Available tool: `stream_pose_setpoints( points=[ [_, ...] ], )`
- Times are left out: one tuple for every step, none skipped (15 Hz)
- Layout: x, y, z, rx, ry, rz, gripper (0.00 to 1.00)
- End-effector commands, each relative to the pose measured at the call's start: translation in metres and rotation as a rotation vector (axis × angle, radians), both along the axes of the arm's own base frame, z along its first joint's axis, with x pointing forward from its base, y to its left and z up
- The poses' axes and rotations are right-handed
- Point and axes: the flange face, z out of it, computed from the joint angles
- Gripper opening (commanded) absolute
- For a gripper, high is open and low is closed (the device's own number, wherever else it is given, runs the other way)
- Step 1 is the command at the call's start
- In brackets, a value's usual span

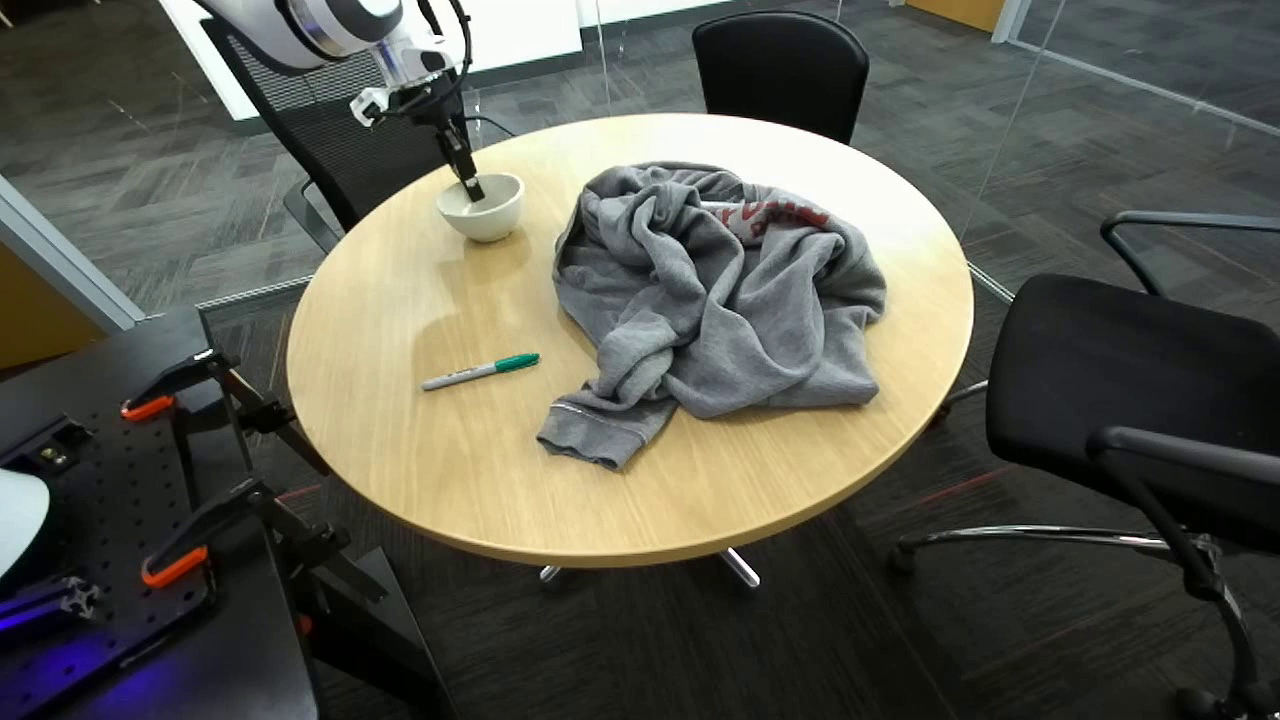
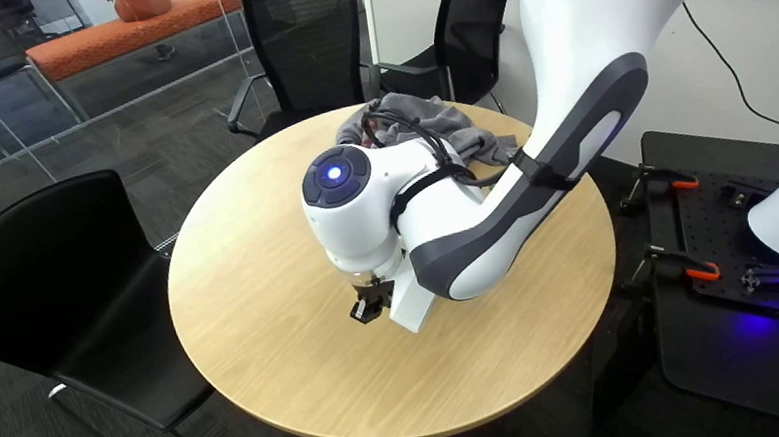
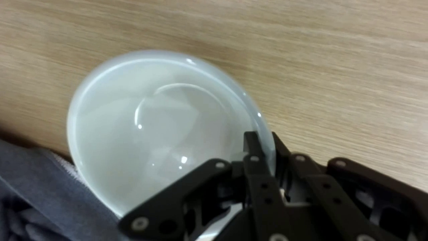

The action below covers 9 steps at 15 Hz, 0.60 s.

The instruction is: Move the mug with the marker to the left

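Your claw (image 3: 263, 138) was clenched on the mug (image 3: 160, 113), pinching its rim from inside and outside. You had the mug mouth up, near the edge of the worktop (image 1: 750, 490) in an exterior view; whether its base touched the surface or hung just above, you couldn't tell. Your marker (image 1: 478, 373) lay on the worktop, well apart from the mug, its green cap pointing towards the grey cloth (image 1: 730, 310) heaped near it.
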Motion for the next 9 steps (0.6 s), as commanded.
stream_pose_setpoints(
  points=[
    [0.0054, 0.0091, 0.0034, -0.032, 0.000, 0.004, 0.03],
    [0.0051, 0.0100, 0.0050, -0.032, -0.003, 0.004, 0.03],
    [0.0053, 0.0105, 0.0056, -0.032, -0.005, 0.005, 0.03],
    [0.0050, 0.0108, 0.0065, -0.031, -0.007, 0.004, 0.09],
    [0.0048, 0.0109, 0.0068, -0.032, -0.007, 0.003, 0.16],
    [0.0048, 0.0105, 0.0078, -0.031, -0.008, 0.003, 0.27],
    [0.0053, 0.0103, 0.0094, -0.029, -0.011, 0.001, 0.37],
    [0.0053, 0.0100, 0.0112, -0.028, -0.015, 0.000, 0.40],
    [0.0053, 0.0101, 0.0132, -0.026, -0.020, -0.001, 0.44]
  ],
)
